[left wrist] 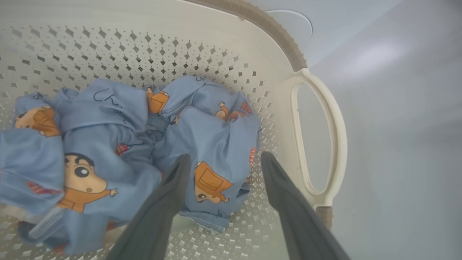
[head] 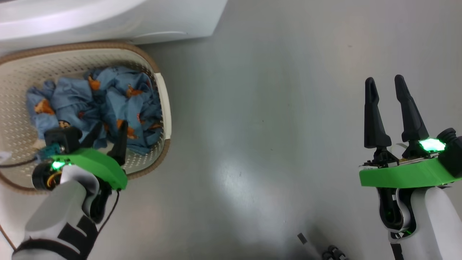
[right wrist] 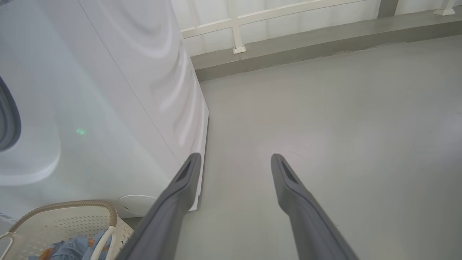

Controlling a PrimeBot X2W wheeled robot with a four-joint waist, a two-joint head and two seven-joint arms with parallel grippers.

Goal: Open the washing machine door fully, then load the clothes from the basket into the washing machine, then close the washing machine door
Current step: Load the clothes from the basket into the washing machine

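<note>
Floor (head: 270, 108): grey, glossy, with a pale light patch; it carries everything we note here.

Washing machine (right wrist: 108, 90): white, boxy. In the head view its lower front (head: 108, 18) runs along the top edge. At the left border of the right wrist view a dark curved band shows on its front; we cannot tell if this is the door or the rubber ring.

Basket (head: 108, 45): cream, with perforated sides and a brown rim. It stands on the floor just beside the foot of the machine. One looped side handle (left wrist: 339, 137) faces the open floor.

Clothes (head: 108, 104): light blue, printed with orange-brown cartoon figures, crumpled in a heap on the basket's bottom. The heap reaches nearly to the handle-side wall.

Left claw (head: 110, 126): fingers spread wide, nothing between them. It hangs inside the basket's near rim, pointing down at the heap. In the left wrist view (left wrist: 224, 156) one finger lies over the fabric, the other over bare perforated bottom by the handle. Contact with the fabric: we cannot tell.

Right claw (head: 384, 78): fingers likewise apart and empty, over bare floor well away from the basket; its own view (right wrist: 235, 156) looks past the machine's corner.
</note>
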